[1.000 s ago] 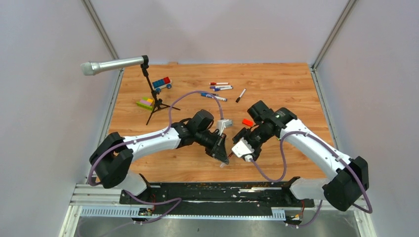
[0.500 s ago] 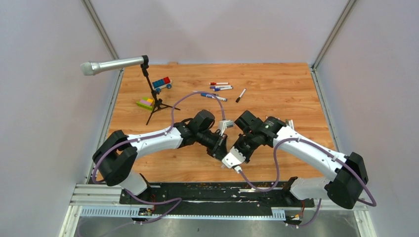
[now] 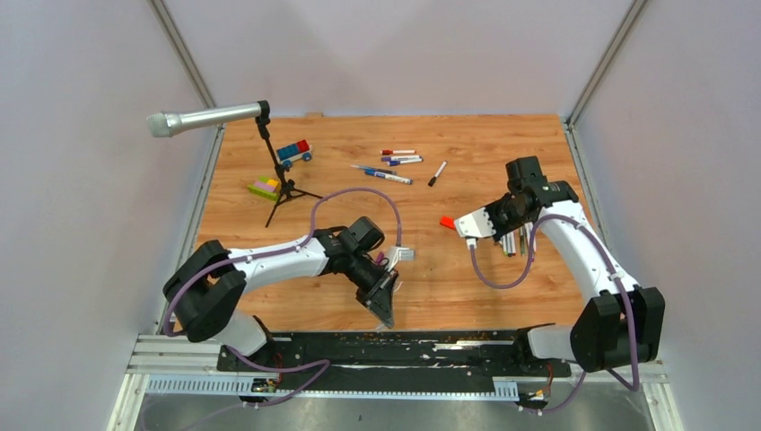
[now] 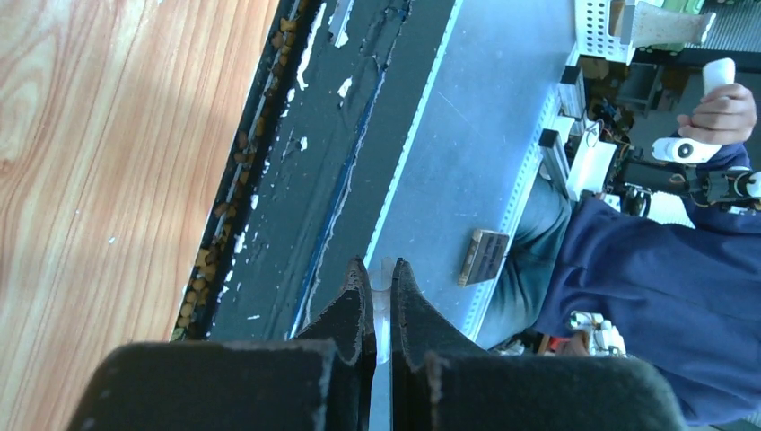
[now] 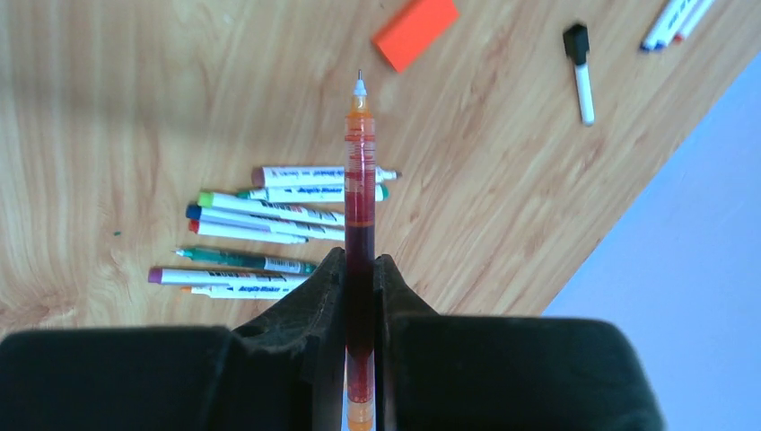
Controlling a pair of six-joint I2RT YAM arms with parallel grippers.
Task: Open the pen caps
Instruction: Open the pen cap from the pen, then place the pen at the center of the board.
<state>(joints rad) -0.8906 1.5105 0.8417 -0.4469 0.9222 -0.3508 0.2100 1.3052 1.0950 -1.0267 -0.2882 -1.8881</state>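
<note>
Arms have swung apart since a moment ago
The right claw clamps a slim orange see-through pen, tip bare, over the wooden counter; the left claw pinches a small clear plastic cap at the near edge.

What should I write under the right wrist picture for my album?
Right gripper pinches an uncapped orange pen, tip pointing away, above a cluster of pens on the wooden table.

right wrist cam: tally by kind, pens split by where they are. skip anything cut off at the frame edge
Pens in the loose pile: 8
Orange pen held in the right hand, tip bare: 1
Black-ended marker lying alone: 1
Orange block: 1
Total: 11
</note>
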